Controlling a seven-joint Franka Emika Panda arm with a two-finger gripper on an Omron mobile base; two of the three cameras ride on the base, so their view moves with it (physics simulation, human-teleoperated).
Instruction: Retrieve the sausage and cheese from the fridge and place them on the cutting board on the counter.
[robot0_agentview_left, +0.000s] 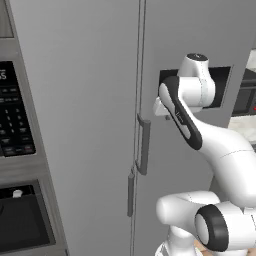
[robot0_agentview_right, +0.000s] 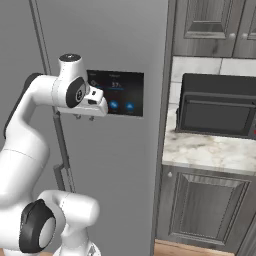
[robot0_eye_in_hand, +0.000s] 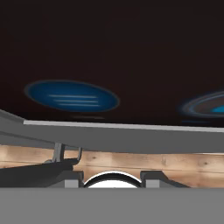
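The grey fridge (robot0_agentview_left: 90, 100) stands shut, both doors closed, with its bar handles (robot0_agentview_left: 144, 145) meeting at the centre seam. My gripper (robot0_agentview_right: 84, 118) hovers just in front of the dark display panel (robot0_agentview_right: 117, 92) on the right door, fingers pointing down, above the handle (robot0_agentview_right: 62, 145). The two fingertips (robot0_agentview_right: 77, 117) stand apart with nothing between them, so it is open. In the hand view the panel's blue icons (robot0_eye_in_hand: 72, 96) sit close ahead. The sausage and cheese are hidden behind the doors. The cutting board is out of view. A stretch of the counter (robot0_agentview_right: 215, 150) lies right of the fridge.
A black built-in oven with a keypad (robot0_agentview_left: 12, 115) sits left of the fridge. On the counter stands a black microwave (robot0_agentview_right: 217, 107), with dark grey cabinets above (robot0_agentview_right: 215, 25) and below (robot0_agentview_right: 200, 210). The wooden floor (robot0_eye_in_hand: 144, 162) shows under the hand.
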